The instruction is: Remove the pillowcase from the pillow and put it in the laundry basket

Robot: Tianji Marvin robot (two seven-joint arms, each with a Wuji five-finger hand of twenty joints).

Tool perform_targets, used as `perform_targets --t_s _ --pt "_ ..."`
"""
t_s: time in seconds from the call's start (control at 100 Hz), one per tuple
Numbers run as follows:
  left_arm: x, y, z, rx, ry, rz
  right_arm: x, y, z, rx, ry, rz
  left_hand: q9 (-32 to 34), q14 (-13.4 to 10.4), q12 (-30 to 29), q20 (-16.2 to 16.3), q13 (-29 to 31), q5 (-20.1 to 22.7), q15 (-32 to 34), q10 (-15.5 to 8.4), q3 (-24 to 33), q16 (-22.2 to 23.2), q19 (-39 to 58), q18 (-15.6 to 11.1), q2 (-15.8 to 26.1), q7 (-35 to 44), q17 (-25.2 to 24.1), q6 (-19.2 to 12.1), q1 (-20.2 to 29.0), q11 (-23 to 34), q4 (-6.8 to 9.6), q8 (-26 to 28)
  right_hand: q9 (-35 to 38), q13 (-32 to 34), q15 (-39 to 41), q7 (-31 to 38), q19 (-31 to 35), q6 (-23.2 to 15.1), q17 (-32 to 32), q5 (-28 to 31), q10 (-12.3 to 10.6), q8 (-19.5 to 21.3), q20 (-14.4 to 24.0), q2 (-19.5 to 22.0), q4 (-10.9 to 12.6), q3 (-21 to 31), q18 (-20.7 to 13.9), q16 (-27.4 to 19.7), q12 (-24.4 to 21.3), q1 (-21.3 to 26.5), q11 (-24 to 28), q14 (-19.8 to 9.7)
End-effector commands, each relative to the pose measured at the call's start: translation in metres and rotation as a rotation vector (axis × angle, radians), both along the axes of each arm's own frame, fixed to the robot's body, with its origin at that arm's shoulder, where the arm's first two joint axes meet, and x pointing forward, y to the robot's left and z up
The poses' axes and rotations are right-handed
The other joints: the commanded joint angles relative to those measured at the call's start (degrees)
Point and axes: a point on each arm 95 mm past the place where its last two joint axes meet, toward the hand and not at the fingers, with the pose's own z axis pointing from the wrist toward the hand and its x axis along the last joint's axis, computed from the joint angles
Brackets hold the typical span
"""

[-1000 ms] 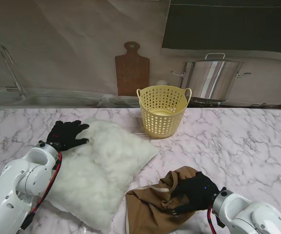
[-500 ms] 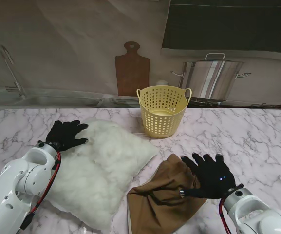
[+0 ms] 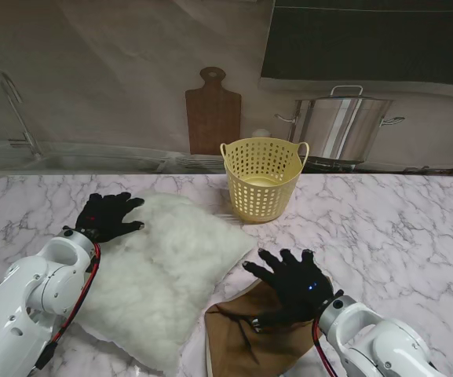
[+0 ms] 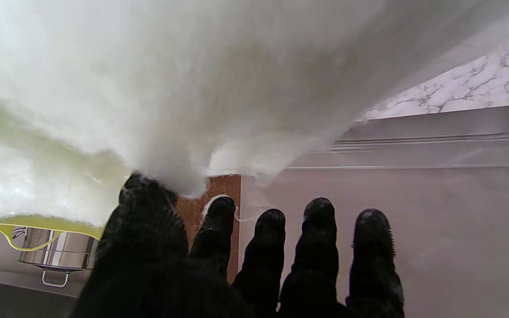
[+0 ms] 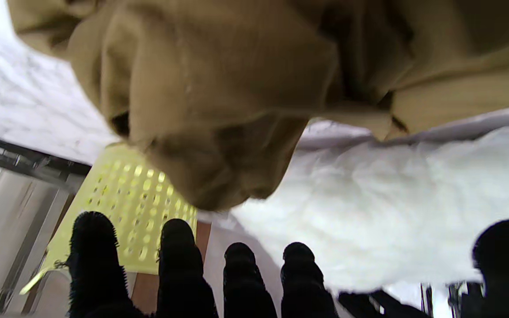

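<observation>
Pillowcase (image 3: 246, 334) lies bunched under spread right hand (image 3: 289, 280), ungripped.

Pillowcase (image 3: 250, 334) lies right of pillow (image 3: 163, 271), basket (image 3: 262, 179) behind both.

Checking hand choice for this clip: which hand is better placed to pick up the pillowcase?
The right hand: it hovers open directly over the brown pillowcase. The left hand rests on the pillow, away from it.
</observation>
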Motion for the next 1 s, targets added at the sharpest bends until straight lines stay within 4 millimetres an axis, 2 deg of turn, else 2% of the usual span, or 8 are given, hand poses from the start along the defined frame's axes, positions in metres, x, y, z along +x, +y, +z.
perform_targets --t_s 0.0,0.21,0.33,0.41,0.62,0.82,0.88,0.99 --pt "-0.001 -0.002 -0.004 -0.006 0.017 0.003 0.0 -0.001 -0.011 -0.024 0.028 -0.004 -1.5 1.5 0.4 0.3 -0.2 -0.3 -0.6 1.2 0.6 0.5 -4.7 2.2 3.2 -0.5 -1.5 1.0 1.8 -1.1 -0.13 0.9 -2.7 -1.4 -1.7 -1.2 1.1 -1.7 -1.2 -1.7 -0.4 -1.5 -1.6 -3.6 -1.2 3.1 3.8 -1.9 -0.4 -3.2 -1.1 0.4" --pt "-0.001 -0.004 -0.007 -0.016 0.026 0.005 0.002 0.006 -0.035 -0.066 0.077 -0.016 -1.9 1.6 0.4 0.3 -0.5 -0.6 -0.7 1.2 0.6 0.4 -5.1 2.4 3.1 -0.6 -1.6 1.0 1.7 -1.2 -0.14 0.9 -2.6 2.2 1.1 -0.4 5.1 -3.0 3.2 -1.9 -0.2 1.4 -0.7 -14.7 -2.2 8.1 4.6 0.6 1.8 2.2 0.8 -0.5" --pt "-0.001 -0.006 -0.008 -0.019 0.032 0.004 0.005 0.007 -0.047 -0.074 0.05 -0.037 -2.1 1.5 0.3 0.3 -0.5 -0.8 -0.7 1.2 0.6 0.4 -5.3 2.5 3.0 -0.7 -1.7 1.1 1.6 -1.3 -0.17 0.9 -2.9 8.4 4.9 2.6 10.2 -3.5 12.2 -3.4 0.5 21.9 9.3 -17.9 -0.9 6.2 3.2 6.8 8.2 9.2 7.3 -3.4" --pt "-0.001 -0.006 -0.008 -0.021 0.034 0.002 0.007 0.007 -0.053 -0.076 0.046 -0.043 -2.2 1.6 0.3 0.3 -0.6 -0.9 -0.8 1.2 0.6 0.4 -5.5 2.6 3.0 -0.7 -1.8 1.1 1.6 -1.3 -0.17 0.8 -2.8 12.1 8.0 6.9 12.9 -3.2 17.7 -2.6 0.8 25.5 15.4 -17.9 0.0 2.8 0.8 10.7 12.2 15.1 12.8 -4.6" --pt "-0.001 -0.008 -0.01 -0.023 0.036 0.0 0.015 0.007 -0.066 -0.067 0.058 -0.06 -2.5 1.6 0.3 0.4 -0.7 -1.3 -0.8 1.3 0.6 0.4 -5.8 2.6 2.9 -0.9 -1.8 1.2 1.7 -1.3 -0.19 0.8 -0.3 23.2 19.2 17.9 20.5 -6.7 34.1 1.3 1.4 30.2 21.0 -23.8 1.9 0.3 -12.4 20.0 21.7 33.4 28.4 -7.6" --pt "-0.002 -0.008 -0.01 -0.022 0.038 0.004 0.022 0.007 -0.076 -0.021 0.054 -0.07 -2.4 1.6 0.3 0.6 -0.7 -1.2 -0.7 1.2 0.6 0.4 -5.9 2.7 3.0 -0.8 -1.8 1.2 1.7 -1.3 -0.19 0.8 9.9 33.2 36.1 32.6 28.9 -17.6 47.5 9.4 -3.0 36.8 22.2 -22.6 1.7 19.4 -27.8 28.8 30.9 41.8 40.3 -13.9" --pt "-0.002 -0.008 -0.011 -0.022 0.039 0.006 0.024 0.008 -0.078 -0.003 0.047 -0.072 -2.4 1.7 0.3 0.6 -0.6 -1.2 -0.7 1.2 0.6 0.4 -5.9 2.7 3.0 -0.8 -1.8 1.3 1.7 -1.3 -0.2 0.8 14.7 36.5 40.2 38.1 30.9 -19.7 50.3 14.1 -4.4 37.8 23.0 -22.5 -2.8 22.2 -31.0 32.4 33.5 45.5 42.8 -14.2" --pt "-0.002 -0.008 -0.011 -0.025 0.039 0.009 0.028 0.008 -0.08 0.036 0.038 -0.074 -2.4 1.6 0.3 0.7 -0.6 -1.2 -0.7 1.2 0.6 0.5 -5.9 2.6 3.1 -0.8 -1.7 1.2 1.6 -1.3 -0.21 0.8 26.5 42.7 45.2 47.4 34.8 -20.0 55.2 26.3 -5.5 35.4 24.8 -22.7 -5.8 26.9 -34.4 32.2 42.5 49.5 42.4 -16.5"
